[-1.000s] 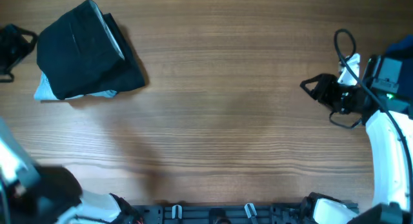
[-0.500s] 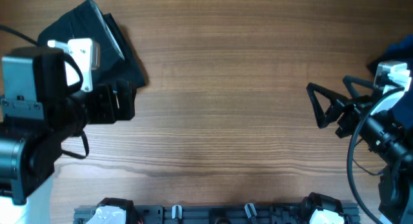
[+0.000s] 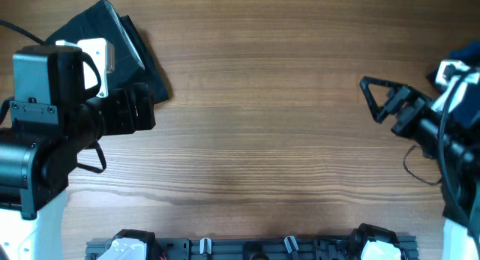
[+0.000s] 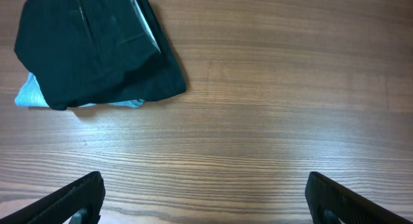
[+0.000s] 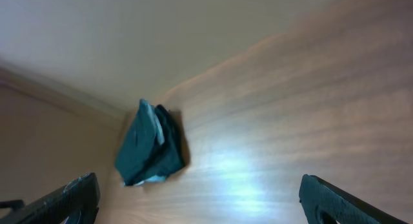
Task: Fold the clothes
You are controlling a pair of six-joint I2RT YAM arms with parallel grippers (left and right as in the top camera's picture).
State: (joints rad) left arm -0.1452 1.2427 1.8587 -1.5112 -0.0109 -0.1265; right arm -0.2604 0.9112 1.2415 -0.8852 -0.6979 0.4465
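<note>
The clothes point(image 4: 90, 50) lie as a folded dark pile over a light blue piece point(image 4: 31, 95) at the table's far left. In the overhead view the left arm covers the lower part of the clothes point(image 3: 124, 39). My left gripper point(image 3: 147, 109) hovers just right of the pile's near edge, open, with nothing between its fingers point(image 4: 71, 199). My right gripper point(image 3: 373, 100) hangs open and empty over the right side of the table, far from the pile. The right wrist view shows the clothes point(image 5: 148, 146) small and distant between its wide-spread fingers point(image 5: 342, 201).
The wooden table point(image 3: 262, 140) stretches bare between the two grippers. The arm bases and a dark rail point(image 3: 247, 246) line the near edge. A wall point(image 5: 129, 30) rises behind the table's far side.
The left arm has swung in over the table from its edge, the right gripper has mostly risen, and both grippers have opened wide. The left arm now covers part of the pile. The clothes have not moved.
</note>
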